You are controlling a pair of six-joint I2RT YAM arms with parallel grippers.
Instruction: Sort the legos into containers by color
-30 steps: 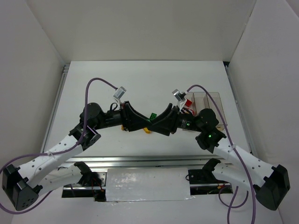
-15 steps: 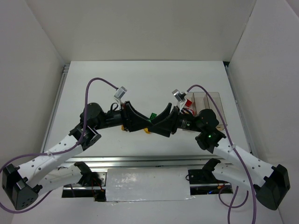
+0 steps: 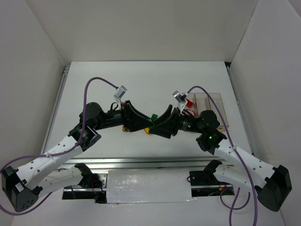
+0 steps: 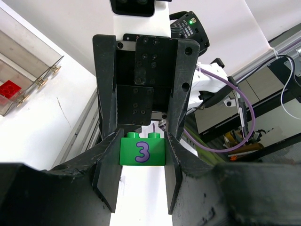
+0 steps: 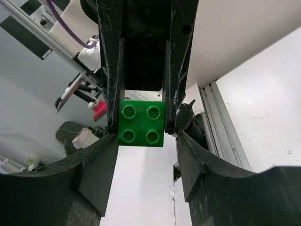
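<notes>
A green lego (image 3: 153, 117) marked with a purple 3 hangs above the table's middle, between the two grippers, which meet tip to tip. My left gripper (image 3: 148, 122) is shut on the green lego (image 4: 142, 151), its pads pressing both sides. My right gripper (image 3: 156, 124) is open around the same lego (image 5: 141, 122); there is a gap at one of its fingers. The clear containers (image 3: 211, 104) stand at the right with a red lego (image 3: 190, 104) in the far-left bin. A yellow lego (image 3: 147, 131) lies under the grippers.
The containers also show in the left wrist view (image 4: 29, 60), with a red lego (image 4: 9, 88) inside. Another yellow piece (image 3: 124, 128) peeks out under the left gripper. Purple cables loop over both arms. White walls enclose the table on three sides.
Both grippers have hardly moved, with the green lego still between them. Nothing has been let go or taken.
</notes>
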